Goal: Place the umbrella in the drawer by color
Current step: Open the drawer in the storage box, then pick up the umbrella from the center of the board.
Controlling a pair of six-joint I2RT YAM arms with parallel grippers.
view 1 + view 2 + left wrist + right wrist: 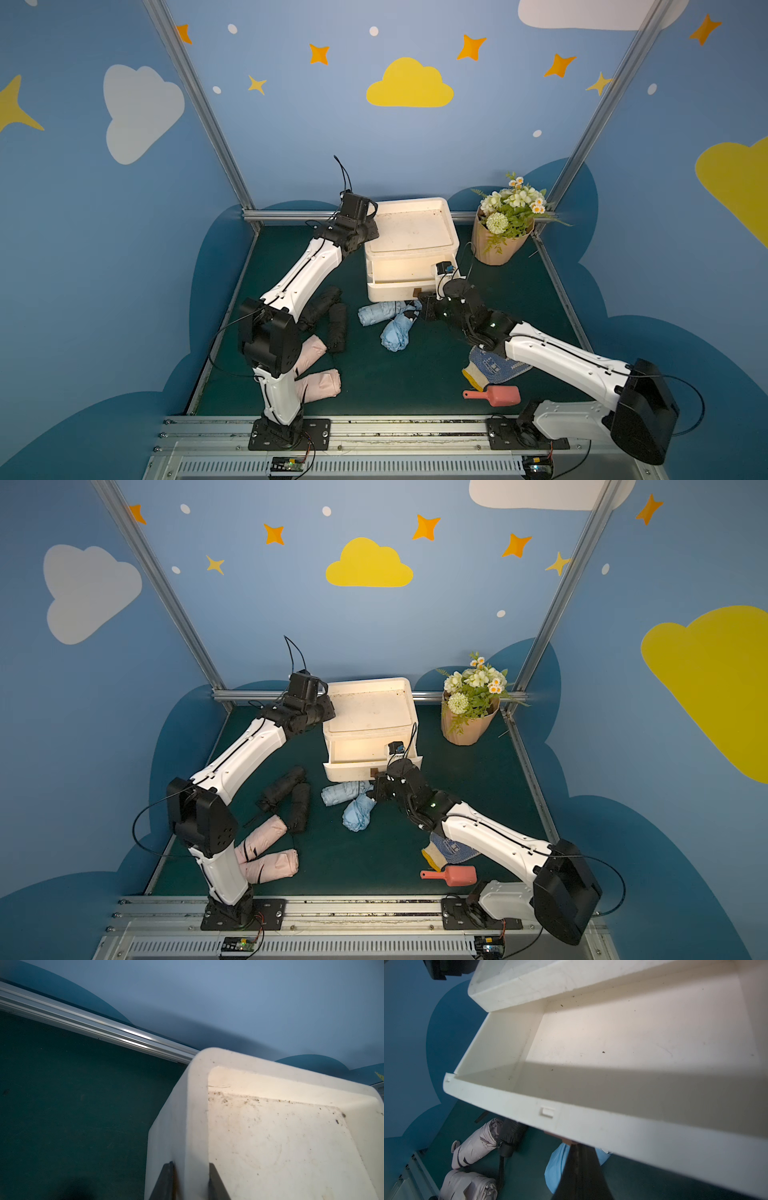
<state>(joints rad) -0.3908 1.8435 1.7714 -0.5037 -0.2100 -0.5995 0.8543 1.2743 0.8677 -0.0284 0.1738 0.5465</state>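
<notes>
- Cabinet: I see a white cabinet (411, 232) at the back of the green mat (415, 374). Its drawer (395, 291) is pulled out toward the arms, and the right wrist view looks down onto the drawer floor (633, 1043).
- Left gripper (191, 1180): in the left wrist view its two dark fingers (166, 1180) straddle the raised rim on the cabinet's left side, one outside and one inside. They are clamped on that wall.
- Right gripper (424, 299): it sits at the middle of the drawer front, by the small brown handle (417, 292). In the right wrist view the jaws are pressed together into one dark wedge (578, 1151). I cannot tell whether they pinch the handle.
- Blue umbrellas: two folded ones (380, 312) (397, 334) lie touching on the mat, just in front of the drawer and beside the right gripper.
- Black umbrellas: two (322, 305) (337, 326) lie side by side to the left of the blue ones.
- Pink umbrellas: two (311, 353) (320, 384) lie nearest the left arm's base.
- Other items: a flower pot (498, 245) stands to the right of the cabinet. A glove (494, 368) and a red scoop (496, 395) lie near the right arm.
</notes>
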